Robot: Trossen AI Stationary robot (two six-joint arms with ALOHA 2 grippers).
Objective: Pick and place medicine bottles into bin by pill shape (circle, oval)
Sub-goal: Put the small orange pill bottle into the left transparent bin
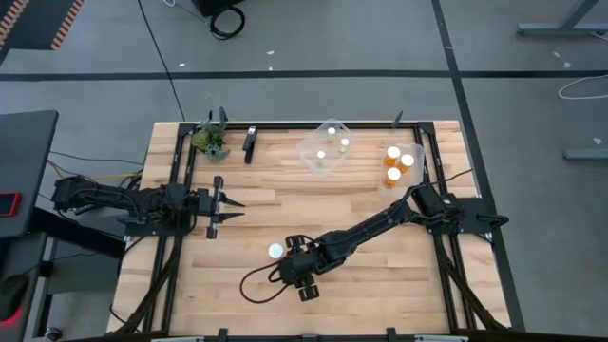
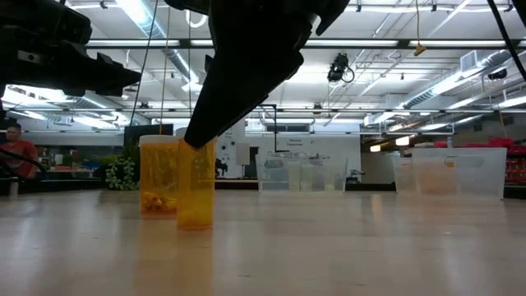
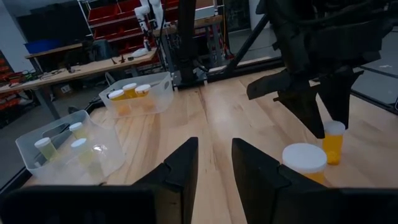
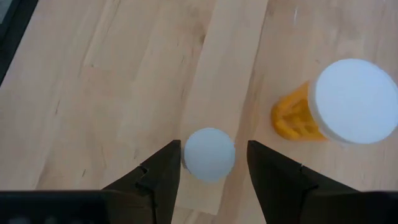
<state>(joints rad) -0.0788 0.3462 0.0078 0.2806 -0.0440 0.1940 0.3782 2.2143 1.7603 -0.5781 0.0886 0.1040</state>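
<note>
Clear bin [image 1: 326, 152] holding three bottles [image 1: 332, 132], second bin [image 1: 400, 163] three amber bottles [image 1: 392, 153]

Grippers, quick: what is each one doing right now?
Left gripper: open, holding nothing.
Right gripper: open, fingers either side of a small white-capped medicine bottle, not clamped.

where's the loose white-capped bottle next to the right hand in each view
High view: the loose bottle shows as a white cap, up-left of the right hand.
Low view: left of centre, the farther bottle, pills at its bottom.
Left wrist view: close, just past the left hand.
Right wrist view: beside the right hand's fingers, amber body showing.
Shared landmark: the second bottle between the right hand's open fingers.
</note>
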